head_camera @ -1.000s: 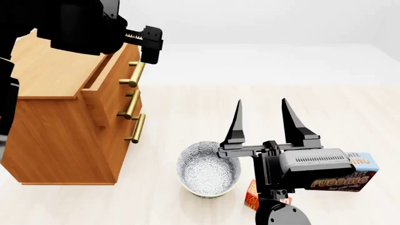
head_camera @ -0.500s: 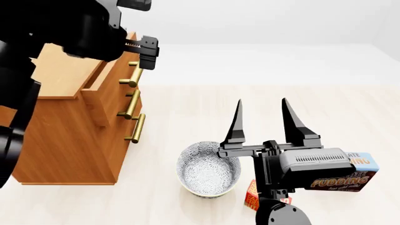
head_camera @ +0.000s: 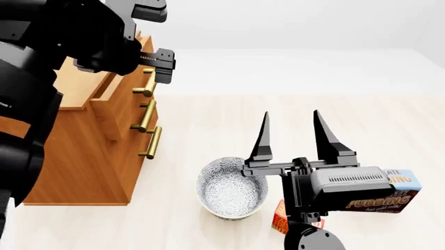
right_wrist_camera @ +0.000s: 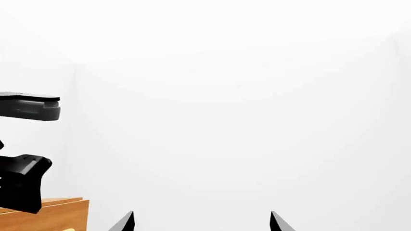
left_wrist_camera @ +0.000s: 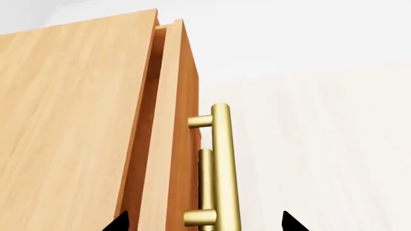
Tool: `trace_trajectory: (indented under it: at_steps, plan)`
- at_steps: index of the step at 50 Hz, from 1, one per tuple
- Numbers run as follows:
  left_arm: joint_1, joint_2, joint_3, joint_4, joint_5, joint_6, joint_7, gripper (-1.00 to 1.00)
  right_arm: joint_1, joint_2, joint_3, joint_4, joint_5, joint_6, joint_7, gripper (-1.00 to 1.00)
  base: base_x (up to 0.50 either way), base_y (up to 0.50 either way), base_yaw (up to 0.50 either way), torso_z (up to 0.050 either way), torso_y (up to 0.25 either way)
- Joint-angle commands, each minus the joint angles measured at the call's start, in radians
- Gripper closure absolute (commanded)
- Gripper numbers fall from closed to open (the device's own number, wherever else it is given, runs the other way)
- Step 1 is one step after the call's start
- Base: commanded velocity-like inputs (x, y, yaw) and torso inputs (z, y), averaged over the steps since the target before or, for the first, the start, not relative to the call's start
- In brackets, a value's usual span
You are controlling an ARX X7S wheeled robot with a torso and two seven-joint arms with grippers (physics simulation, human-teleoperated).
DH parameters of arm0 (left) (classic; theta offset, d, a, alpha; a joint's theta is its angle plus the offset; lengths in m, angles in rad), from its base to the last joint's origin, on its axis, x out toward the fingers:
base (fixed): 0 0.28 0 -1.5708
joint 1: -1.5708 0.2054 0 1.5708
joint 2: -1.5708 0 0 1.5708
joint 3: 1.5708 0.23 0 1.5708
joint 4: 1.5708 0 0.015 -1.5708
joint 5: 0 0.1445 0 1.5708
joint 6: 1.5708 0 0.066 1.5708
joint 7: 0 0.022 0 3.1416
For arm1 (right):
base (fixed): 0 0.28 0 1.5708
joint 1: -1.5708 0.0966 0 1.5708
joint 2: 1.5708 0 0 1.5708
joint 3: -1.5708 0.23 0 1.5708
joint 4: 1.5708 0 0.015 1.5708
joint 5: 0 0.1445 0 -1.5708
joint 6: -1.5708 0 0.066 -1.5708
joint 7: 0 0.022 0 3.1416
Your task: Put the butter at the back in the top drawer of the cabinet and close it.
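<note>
**Left arm at the top handle, drawer slightly out**

The boxy light-brown wooden cabinet (head_camera: 83, 151) stood on the pale desk (head_camera: 292, 114). Its uppermost drawer (left_wrist_camera: 173, 144) was pulled out a little, a dark gap showing behind its front. The left gripper (left_wrist_camera: 202, 222) hovered at that drawer's horizontal brass bar handle (left_wrist_camera: 220, 168), its black fingers (left_wrist_camera: 290, 222) spread to either side of the bar, not touching it.

The right gripper (head_camera: 288, 138) was held above the desk, its fingers (head_camera: 261, 138) spread wide with nothing between them, beside a speckled grey-and-white bowl (head_camera: 232, 194). A small red and orange carton (head_camera: 280, 217), apparently the butter, lay just beside the bowl, mostly hidden under the right arm. A brown-and-blue pudding box (head_camera: 396, 194) lay behind the wrist.
</note>
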Motion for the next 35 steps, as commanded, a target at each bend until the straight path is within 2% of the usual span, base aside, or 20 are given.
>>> trace_trajectory:
  at_steps: [1,9,18,28,35]
  plan:
    - [-0.014,0.050,0.045,-0.127,0.050,0.038,0.103,-1.00,-0.006,0.005,-0.006,-0.001,-0.001,-0.009,0.008,-1.00,0.00,0.00,0.00,0.000,0.000]
    - [-0.023,0.101,0.078,-0.241,0.098,0.075,0.181,-1.00,-0.009,0.009,-0.008,-0.002,0.000,-0.014,0.014,-1.00,0.00,0.00,0.00,0.000,0.000]
    - [-0.006,0.101,0.005,-0.247,0.159,0.056,0.160,-1.00,-0.011,0.013,-0.012,-0.002,0.000,-0.019,0.019,-1.00,0.00,0.00,0.00,0.000,0.000]
    - [0.018,0.107,-0.208,-0.248,0.381,-0.004,0.194,-1.00,-0.014,0.017,-0.017,-0.002,-0.001,-0.025,0.026,-1.00,0.00,0.00,0.00,0.000,0.000]
    - [0.033,0.130,-0.422,-0.248,0.639,-0.099,0.344,-1.00,-0.016,0.020,-0.019,-0.004,-0.001,-0.028,0.030,-1.00,0.00,0.00,0.00,0.000,0.000]
